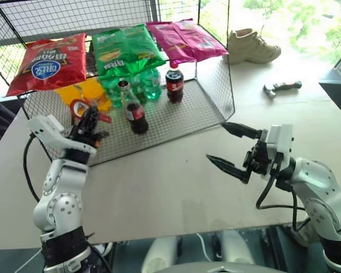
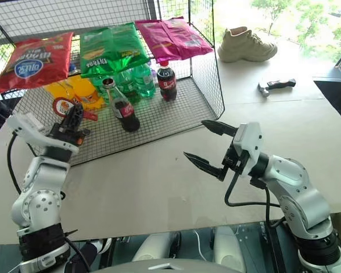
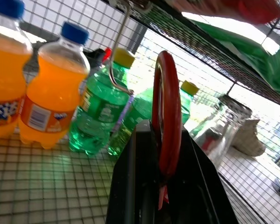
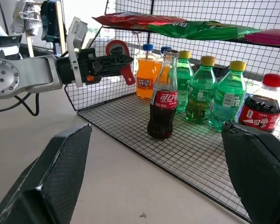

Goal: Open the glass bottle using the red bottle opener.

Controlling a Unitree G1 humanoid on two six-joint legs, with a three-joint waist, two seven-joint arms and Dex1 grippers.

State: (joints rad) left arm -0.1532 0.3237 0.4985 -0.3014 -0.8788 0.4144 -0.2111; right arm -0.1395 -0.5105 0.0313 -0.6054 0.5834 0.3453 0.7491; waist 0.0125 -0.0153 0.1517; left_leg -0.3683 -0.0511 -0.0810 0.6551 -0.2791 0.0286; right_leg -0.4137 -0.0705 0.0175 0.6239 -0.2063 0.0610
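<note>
Your left pincer is clamped on the red bottle opener, gripping its handle so that the ring head projects clear above the fingers; this leaves the working end free to hook a cap. The glass bottle stands upright on the wire shelf floor, near the front edge and just to the right of the opener, apart from it. In the right wrist view its neck rises above the shoulders of the green soda bottles behind it, so the cap looks reachable from above and from the front.

Your right pincer hovers over the desk with its jaws spread wide and empty, aimed toward the bottle; it appears placed to steady the body while the opener levers.

Note the boundaries: the shelf tier carrying the chip bags overhangs the back rows, limiting headroom there, and a mesh side wall closes the shelf's right side. The plastic cola bottle stands behind and to the right, the orange soda bottles to the left. Open room lies in front, across the bare desk, which is probably the safest line of approach.
</note>
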